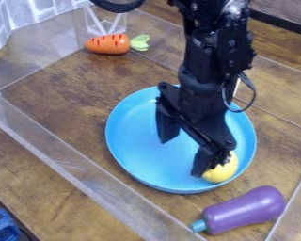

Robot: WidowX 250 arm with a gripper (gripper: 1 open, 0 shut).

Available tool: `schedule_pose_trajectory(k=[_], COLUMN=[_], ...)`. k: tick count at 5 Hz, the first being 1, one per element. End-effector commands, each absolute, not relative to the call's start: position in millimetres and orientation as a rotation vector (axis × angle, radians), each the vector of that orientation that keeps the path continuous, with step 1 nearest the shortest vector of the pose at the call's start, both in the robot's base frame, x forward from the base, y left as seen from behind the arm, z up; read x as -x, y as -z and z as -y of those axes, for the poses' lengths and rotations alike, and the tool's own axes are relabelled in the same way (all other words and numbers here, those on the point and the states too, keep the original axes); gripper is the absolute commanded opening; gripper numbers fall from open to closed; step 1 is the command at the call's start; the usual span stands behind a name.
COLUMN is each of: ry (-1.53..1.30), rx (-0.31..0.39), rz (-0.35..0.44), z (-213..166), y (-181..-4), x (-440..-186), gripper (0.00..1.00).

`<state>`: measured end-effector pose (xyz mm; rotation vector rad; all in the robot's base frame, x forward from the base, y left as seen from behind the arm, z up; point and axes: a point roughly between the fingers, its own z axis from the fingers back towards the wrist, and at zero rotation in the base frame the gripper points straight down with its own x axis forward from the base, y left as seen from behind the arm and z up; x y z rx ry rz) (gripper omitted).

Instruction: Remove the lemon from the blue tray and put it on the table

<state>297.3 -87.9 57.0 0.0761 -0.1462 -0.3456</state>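
- Dark wooden table with clear walls fills our view.
- We see the arm reach down from the top, pointing straight down.
- Our gripper stands wide open over the blue tray, lower right of centre.
- One finger partly hides the lemon, which lies in the tray.

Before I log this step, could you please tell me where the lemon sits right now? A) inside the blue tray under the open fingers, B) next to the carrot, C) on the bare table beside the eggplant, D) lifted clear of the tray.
A: the lemon lies in the blue tray, partly hidden by the open fingers.
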Motion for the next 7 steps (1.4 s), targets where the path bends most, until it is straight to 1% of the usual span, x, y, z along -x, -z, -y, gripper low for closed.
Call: schedule_pose_trajectory(k=[1,2,4,5,7], ry=[0.379,0.427,0.393,0.351,0.303], rx=[-0.054,-0.035,-0.022,-0.023,-0.02], rz=[0.226,0.242,0.255,0.258,0.256], z=[86,85,101,98,88], y=[-72.8,-69.2,-67.6,-52.3,-34.6], x=[-319,-328,-345,-359,-382], gripper=[1.0,1.0,1.0,1.0,1.0])
